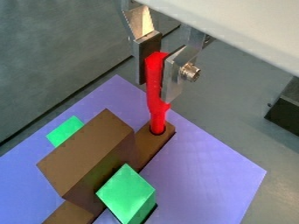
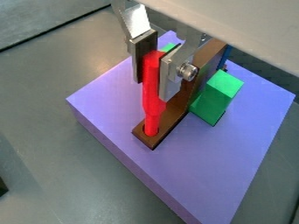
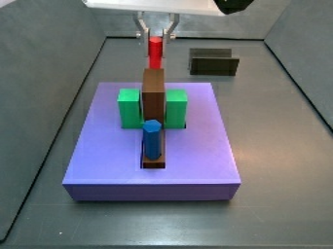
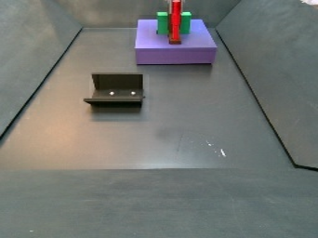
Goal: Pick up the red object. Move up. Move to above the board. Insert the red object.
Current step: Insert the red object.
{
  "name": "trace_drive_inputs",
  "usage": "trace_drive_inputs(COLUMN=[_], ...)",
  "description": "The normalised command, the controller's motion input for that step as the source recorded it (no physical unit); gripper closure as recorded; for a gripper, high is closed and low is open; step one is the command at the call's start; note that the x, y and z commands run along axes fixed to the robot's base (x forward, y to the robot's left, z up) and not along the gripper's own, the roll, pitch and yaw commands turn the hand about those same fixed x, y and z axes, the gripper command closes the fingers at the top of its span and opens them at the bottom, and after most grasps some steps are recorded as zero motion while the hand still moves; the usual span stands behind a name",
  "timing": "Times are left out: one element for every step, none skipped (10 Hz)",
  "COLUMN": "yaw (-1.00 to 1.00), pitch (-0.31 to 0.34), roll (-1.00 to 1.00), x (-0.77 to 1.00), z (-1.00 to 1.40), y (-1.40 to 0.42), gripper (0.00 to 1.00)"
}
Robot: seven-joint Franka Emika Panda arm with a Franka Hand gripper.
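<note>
Clamped on the red object [image 1: 156, 83], my gripper [image 1: 156, 54] hangs over the far end of the board [image 2: 117, 131], fingers pointing straight down. Both wrist views show the silver plates pressed against the upper part of the peg, one on each side, so I hold it high on its shaft and leave the lower length free to go down.

That lower end meets the low brown strip [image 1: 146, 149] at a small dark hole, and in both wrist views the foot of the peg seems to sit in the mouth of that hole. I judge the insertion begun but not finished, since much of the peg stands above the strip; how deep it has gone I cannot tell.

I keep the peg upright because the hole is narrow and any lean would jam it against the rim. The tall brown block [image 1: 87, 157] stands just beside the hole, with the green blocks [image 1: 126, 194] flanking it, so I come straight down from above rather than from the side.

In a side view the blue peg [image 3: 152, 137] already stands at the near end of the same strip, well apart from mine. Off the board, the small dark olive box [image 3: 213, 62] sits on the floor, clear of my work.
</note>
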Motion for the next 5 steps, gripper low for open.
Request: trace_drive_inputs(yaw=[0.00, 0.00, 0.00, 0.00, 0.01], pitch=[0.010, 0.019, 0.011, 0.026, 0.024], roll=[-0.01, 0.00, 0.00, -0.02, -0.06], x=[0.06, 0.08, 0.09, 0.10, 0.11], z=[-0.23, -0.31, -0.40, -0.39, -0.35], y=[0.00, 0.00, 0.00, -0.01, -0.06], gripper=[1.00, 1.00, 1.00, 1.00, 1.00])
